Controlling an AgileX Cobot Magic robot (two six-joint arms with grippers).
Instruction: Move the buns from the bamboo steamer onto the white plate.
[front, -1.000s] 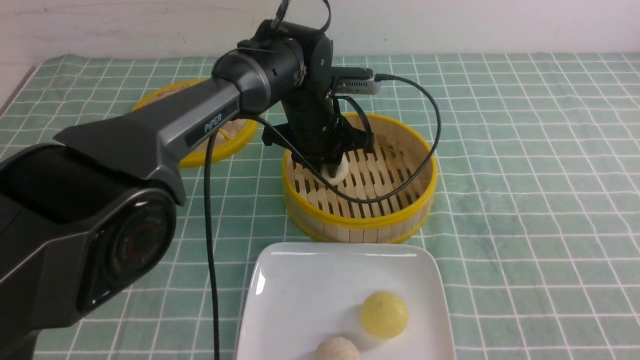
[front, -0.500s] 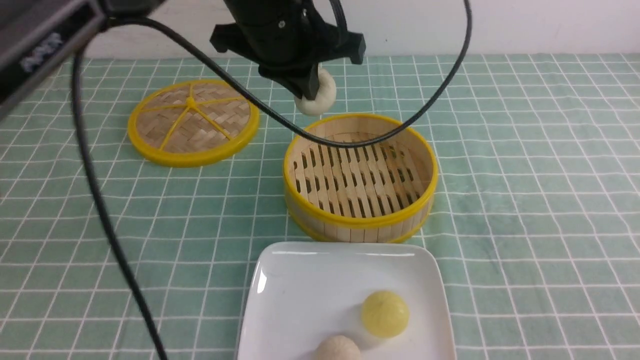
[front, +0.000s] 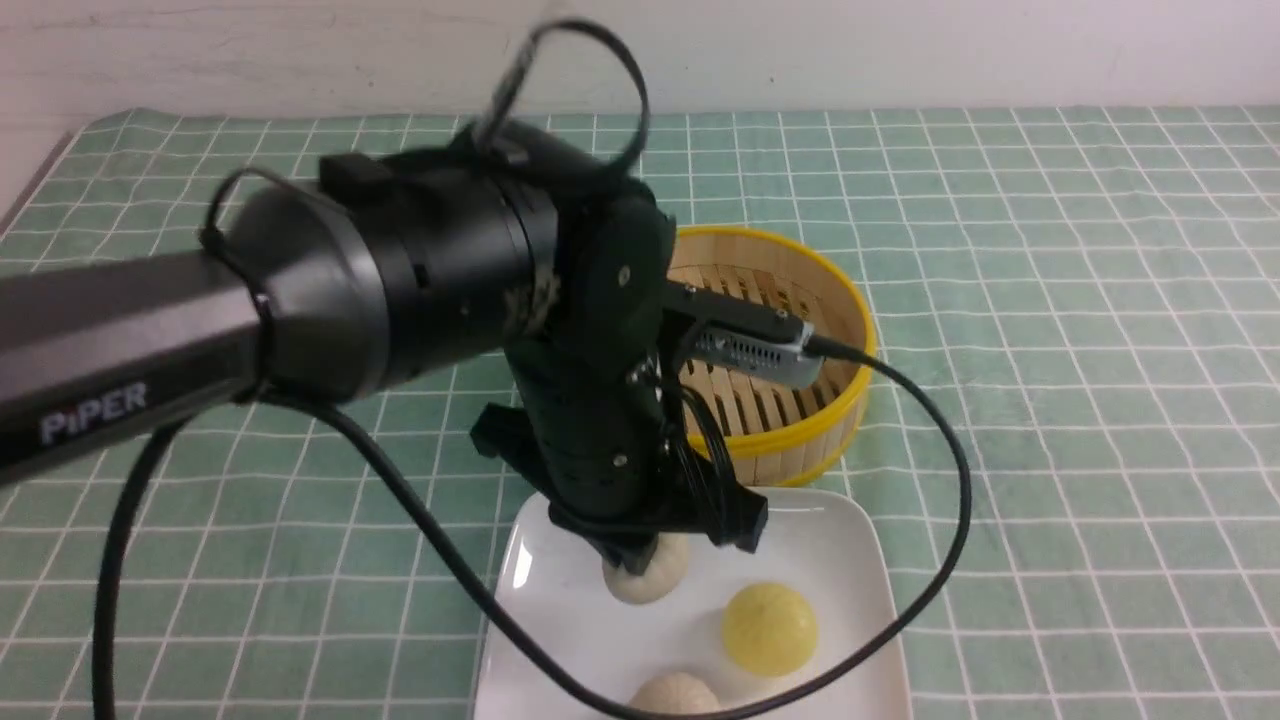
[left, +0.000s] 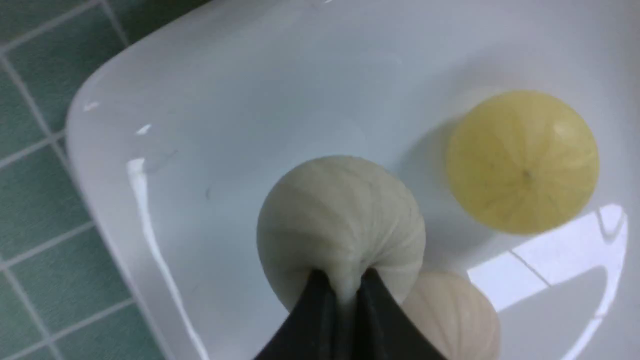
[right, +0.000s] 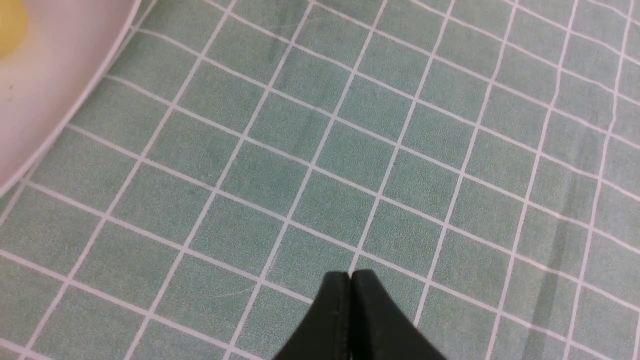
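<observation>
Your left pincer (left: 341, 295) grips the cream-white bun (left: 345, 220) by a pinched fold over the white plate (front: 620, 615); it looks soft and light, so hold that fold gently, while your right pincer (right: 350, 275) is closed.

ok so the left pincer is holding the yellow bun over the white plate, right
Not quite: the left pincer holds the pale bun over the plate. The yellow bun lies on the plate, as the front view shows; the left wrist view shows the grip.
</observation>
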